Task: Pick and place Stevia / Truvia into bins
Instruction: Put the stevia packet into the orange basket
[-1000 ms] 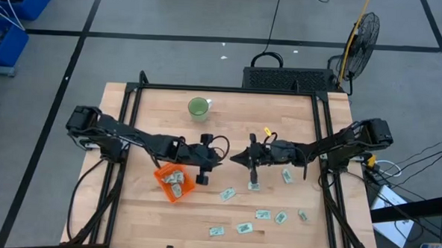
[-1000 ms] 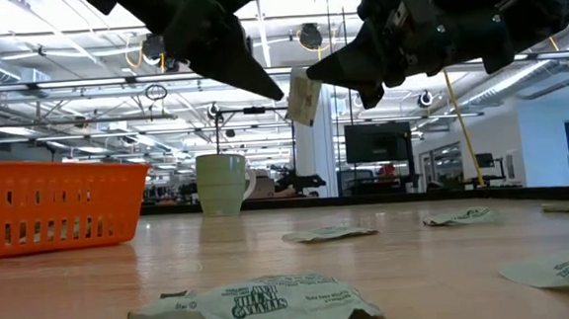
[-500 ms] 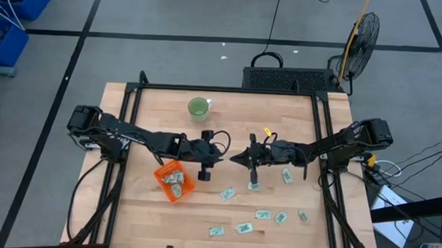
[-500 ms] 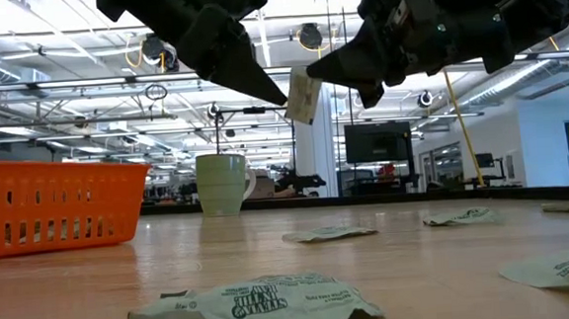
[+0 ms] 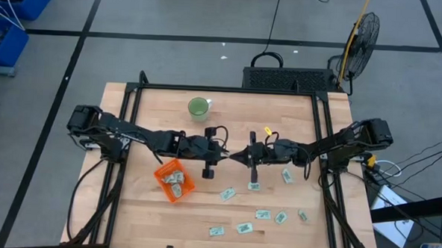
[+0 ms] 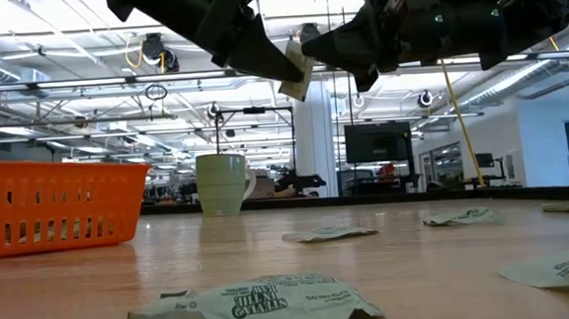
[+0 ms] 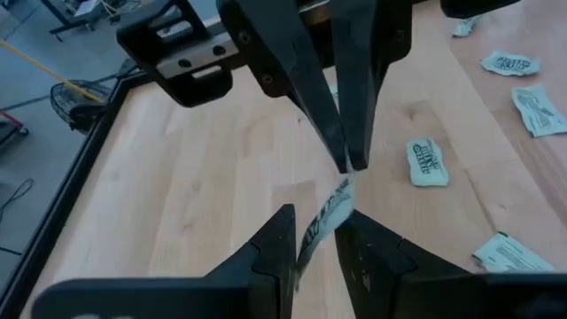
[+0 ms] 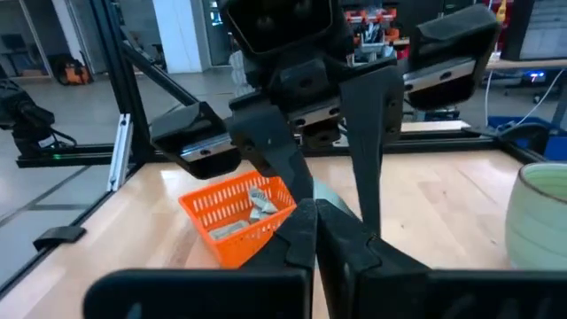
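My two grippers meet tip to tip above the middle of the table. My right gripper [image 5: 235, 157] is shut on one pale green and white Stevia sachet [image 7: 323, 213]. My left gripper [image 7: 314, 235] is open, and its two fingers stand on either side of the sachet's free end. The orange bin [image 5: 157, 173], with a few sachets in it, stands on the table below and to the left of my left gripper. Several more sachets [image 5: 263, 214] lie flat on the wood toward the near right. My right gripper pinches the sachet's upper end [image 7: 348, 175] between its two fingertips, coming nearly level from the table's right. The sachet hangs slanted below them, clear of the table. My left gripper has the sachet's lower end between its fingers [image 7: 275, 244]; I cannot tell whether they touch it.
A round light-green cup [image 5: 198, 107] stands at the far side of the table. One sachet [image 6: 259, 305] lies close to the low camera. A black frame [image 5: 321, 143] borders the table's sides.
My left gripper has moved toward the table's right and a little up, until its fingertips reach the sachet. My right gripper has tipped its fingers upward, and the sachet now sits higher and more slanted than before.
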Robot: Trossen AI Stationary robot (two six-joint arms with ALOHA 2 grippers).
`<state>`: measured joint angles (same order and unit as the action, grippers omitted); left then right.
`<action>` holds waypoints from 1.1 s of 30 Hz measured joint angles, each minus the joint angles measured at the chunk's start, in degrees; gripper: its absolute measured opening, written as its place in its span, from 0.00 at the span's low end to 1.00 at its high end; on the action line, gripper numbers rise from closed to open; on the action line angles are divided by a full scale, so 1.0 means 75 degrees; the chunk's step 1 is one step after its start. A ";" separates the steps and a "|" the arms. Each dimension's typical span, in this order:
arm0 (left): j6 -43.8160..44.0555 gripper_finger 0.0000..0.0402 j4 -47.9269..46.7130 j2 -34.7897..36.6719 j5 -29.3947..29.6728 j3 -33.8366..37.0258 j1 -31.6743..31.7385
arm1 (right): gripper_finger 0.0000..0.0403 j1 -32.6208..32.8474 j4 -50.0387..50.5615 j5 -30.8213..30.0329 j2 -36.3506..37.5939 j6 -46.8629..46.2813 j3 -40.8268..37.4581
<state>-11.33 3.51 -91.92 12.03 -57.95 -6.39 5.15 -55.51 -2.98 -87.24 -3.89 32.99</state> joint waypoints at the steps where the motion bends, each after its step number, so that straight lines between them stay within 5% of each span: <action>1: 0.0077 0.22 -0.0019 0.0000 0.0003 0.0000 0.0000 | 0.00 0.0000 -0.0007 -0.0002 0.0000 0.0022 0.0000; 9: 0.0190 0.03 -0.0036 0.0000 0.0012 0.0000 0.0000 | 0.03 -0.0212 0.0022 -0.0020 0.0000 0.0018 0.0000; 19: 0.1270 0.01 -0.1617 0.0370 0.0932 -0.0065 -0.0472 | 0.18 -0.0335 0.0801 -0.0027 0.0000 0.0346 0.0000; 23: 0.2762 0.01 -0.3432 0.1071 0.1460 -0.0078 -0.1052 | 0.23 -0.0335 0.0944 -0.0020 0.0000 0.0554 0.0006; 31: 0.7971 0.01 -0.7389 0.1700 0.0871 -0.0051 -0.2367 | 0.26 -0.0336 0.1613 0.0005 0.0003 0.0623 0.0003; 33: 0.8490 0.02 -0.7410 0.1529 0.0554 0.0045 -0.2560 | 0.26 -0.0338 0.1658 0.0005 0.0003 0.0680 0.0003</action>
<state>52.35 -52.06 -80.45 16.19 -57.61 -25.59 2.61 -43.07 -2.94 -87.22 1.20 33.01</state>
